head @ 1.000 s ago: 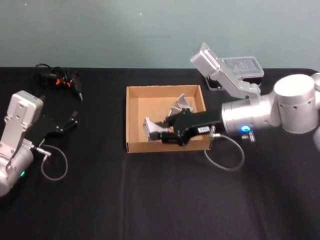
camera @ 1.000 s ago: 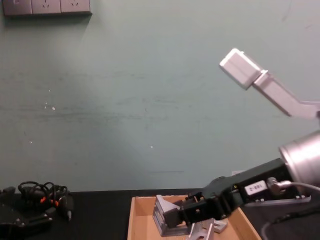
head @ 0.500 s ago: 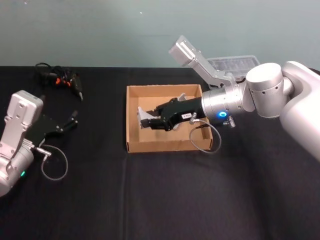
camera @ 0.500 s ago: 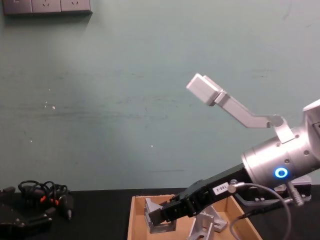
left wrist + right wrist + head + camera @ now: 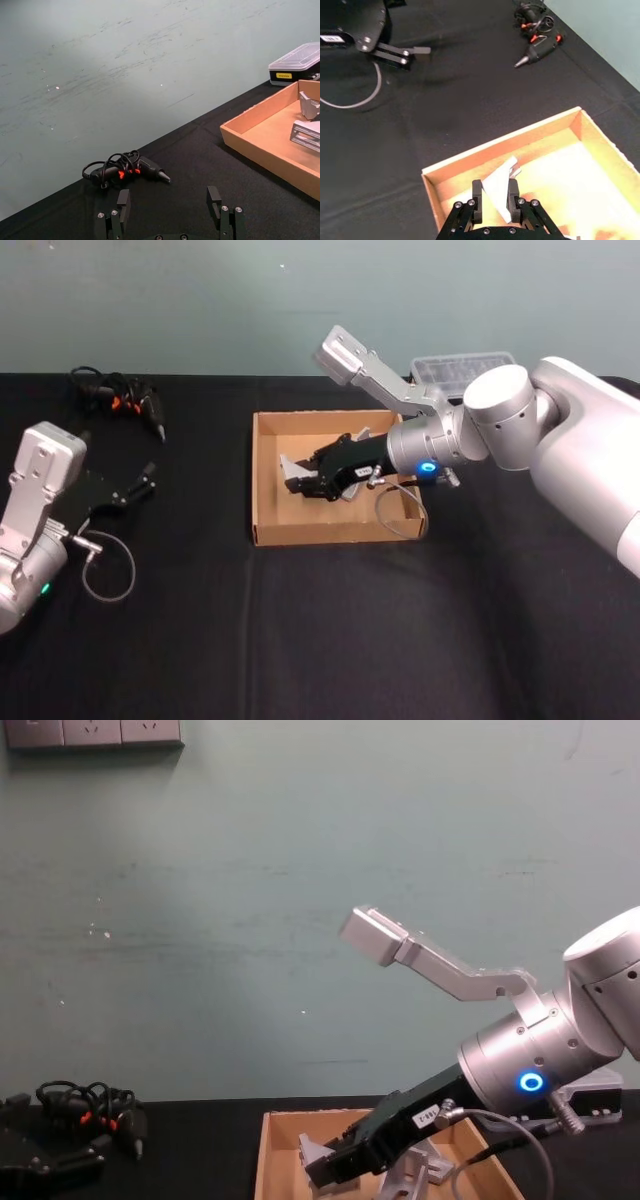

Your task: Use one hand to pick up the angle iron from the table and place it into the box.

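Observation:
My right gripper [image 5: 305, 483] reaches into the tan cardboard box [image 5: 330, 533] from the right and is shut on a grey angle iron [image 5: 293, 472]. In the right wrist view the angle iron [image 5: 497, 189] sits pinched between the two black fingers [image 5: 477, 194], above the box floor near the box's left wall [image 5: 505, 145]. From the chest view the held angle iron [image 5: 318, 1160] hangs low inside the box [image 5: 262, 1160]. A second grey angle iron [image 5: 405, 1178] lies on the box floor under my arm. My left gripper [image 5: 169, 205] is parked open at the table's left side.
The black table [image 5: 330, 640] spreads wide around the box. A black corded tool with orange marks [image 5: 120, 398] lies at the back left. A clear-lidded plastic case [image 5: 470, 370] stands behind my right arm. A loose grey cable [image 5: 108, 565] loops beside my left arm.
My right arm has swung left and farther back over the box, its wrist turning, and carried the held angle iron toward the box's left side. The left arm has stayed put.

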You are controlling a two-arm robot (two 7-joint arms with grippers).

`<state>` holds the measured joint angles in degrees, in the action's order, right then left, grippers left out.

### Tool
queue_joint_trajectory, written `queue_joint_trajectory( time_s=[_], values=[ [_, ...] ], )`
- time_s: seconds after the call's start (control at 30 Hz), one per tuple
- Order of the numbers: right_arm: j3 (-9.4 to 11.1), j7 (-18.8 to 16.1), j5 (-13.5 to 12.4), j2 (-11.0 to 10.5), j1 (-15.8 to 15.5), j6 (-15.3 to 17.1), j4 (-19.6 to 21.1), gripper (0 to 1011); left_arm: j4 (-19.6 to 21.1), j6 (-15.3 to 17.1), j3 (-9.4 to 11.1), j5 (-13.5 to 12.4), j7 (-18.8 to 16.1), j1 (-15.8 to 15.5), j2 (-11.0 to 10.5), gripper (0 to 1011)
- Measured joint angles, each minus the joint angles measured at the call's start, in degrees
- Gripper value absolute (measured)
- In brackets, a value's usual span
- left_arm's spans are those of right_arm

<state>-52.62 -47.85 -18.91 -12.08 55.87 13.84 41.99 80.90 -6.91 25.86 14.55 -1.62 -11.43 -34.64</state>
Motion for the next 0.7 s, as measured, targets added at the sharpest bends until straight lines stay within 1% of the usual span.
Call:
queue_joint_trajectory(
  time_s=[0.37,0.7],
  values=[
    [0.3,2.1,2.7,1.3,0.3,-1.3,-2.0,298,0.0,0.0,0.0,0.0,0.0,0.0,0.0,1000],
    [0.5,6.1,6.0,1.4,-0.4,-0.9,-0.4,298,0.0,0.0,0.0,0.0,0.0,0.0,0.0,1000]
  ],
)
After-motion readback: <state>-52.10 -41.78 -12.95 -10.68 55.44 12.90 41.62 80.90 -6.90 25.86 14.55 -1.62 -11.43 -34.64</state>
